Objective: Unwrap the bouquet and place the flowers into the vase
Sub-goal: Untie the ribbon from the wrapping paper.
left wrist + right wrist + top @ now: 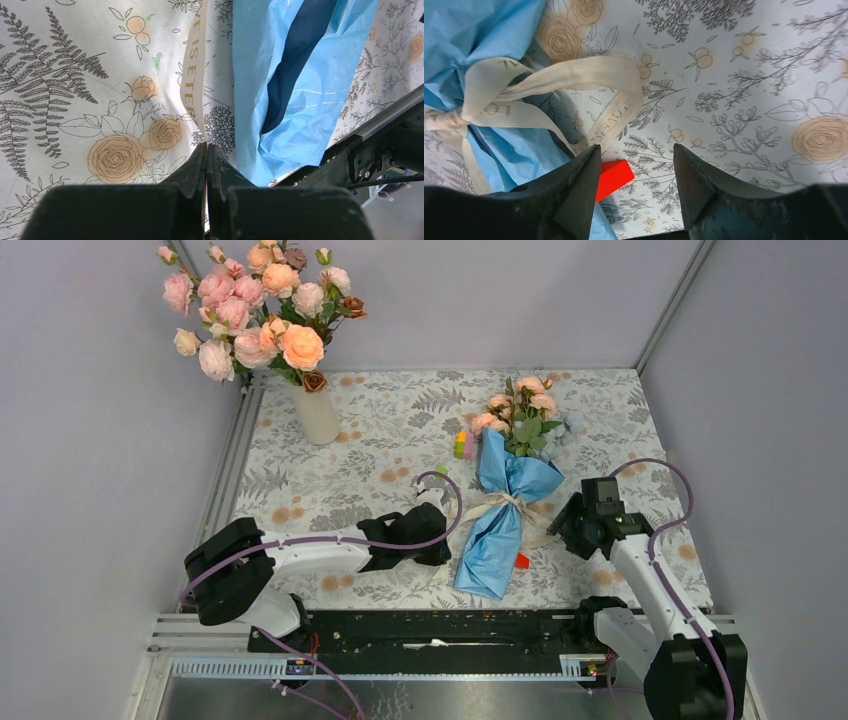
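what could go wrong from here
The left gripper pinches the ribbon tail; a pull may drag the whole bouquet, since the open right gripper holds nothing. Closing there, it could catch the red block instead. The vase is already crowded, so new stems may tip it.

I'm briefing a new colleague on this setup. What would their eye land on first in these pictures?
Probably the big bunch of pink flowers standing in the white vase at the far left of the table. Next, the blue paper bouquet lying near the middle, tied with a cream ribbon. The left gripper is shut on one ribbon tail, and the right gripper is open by the ribbon's loop.
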Robot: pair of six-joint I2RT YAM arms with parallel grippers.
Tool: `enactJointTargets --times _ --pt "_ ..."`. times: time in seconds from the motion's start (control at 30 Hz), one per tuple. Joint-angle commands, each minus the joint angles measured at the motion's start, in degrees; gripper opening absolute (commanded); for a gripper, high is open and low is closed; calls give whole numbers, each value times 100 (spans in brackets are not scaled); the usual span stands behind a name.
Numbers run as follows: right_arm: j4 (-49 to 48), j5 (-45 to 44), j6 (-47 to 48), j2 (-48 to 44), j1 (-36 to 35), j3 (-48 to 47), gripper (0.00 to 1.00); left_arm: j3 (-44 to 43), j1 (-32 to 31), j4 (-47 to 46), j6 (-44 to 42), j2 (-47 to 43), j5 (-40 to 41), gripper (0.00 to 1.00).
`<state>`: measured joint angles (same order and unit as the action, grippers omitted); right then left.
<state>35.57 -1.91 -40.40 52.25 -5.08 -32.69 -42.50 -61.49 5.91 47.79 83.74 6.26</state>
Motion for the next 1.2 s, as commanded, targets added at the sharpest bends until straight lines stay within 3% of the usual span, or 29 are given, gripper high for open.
enactJointTargets --times 0.0,0.47,0.9,1.17 --pt "-534 427 -5 298 25 131 61 -105 -3 -131 -103 -148 30 0" --pt "-1280 226 -308 933 25 371 54 -110 14 -55 -129 -190 85 0" --pt "-1375 -361 -371 1256 25 454 47 -188 50 -55 -132 -126 81 0" --pt "-1696 -107 -369 1482 25 437 35 -180 58 -68 -130 -117 85 0"
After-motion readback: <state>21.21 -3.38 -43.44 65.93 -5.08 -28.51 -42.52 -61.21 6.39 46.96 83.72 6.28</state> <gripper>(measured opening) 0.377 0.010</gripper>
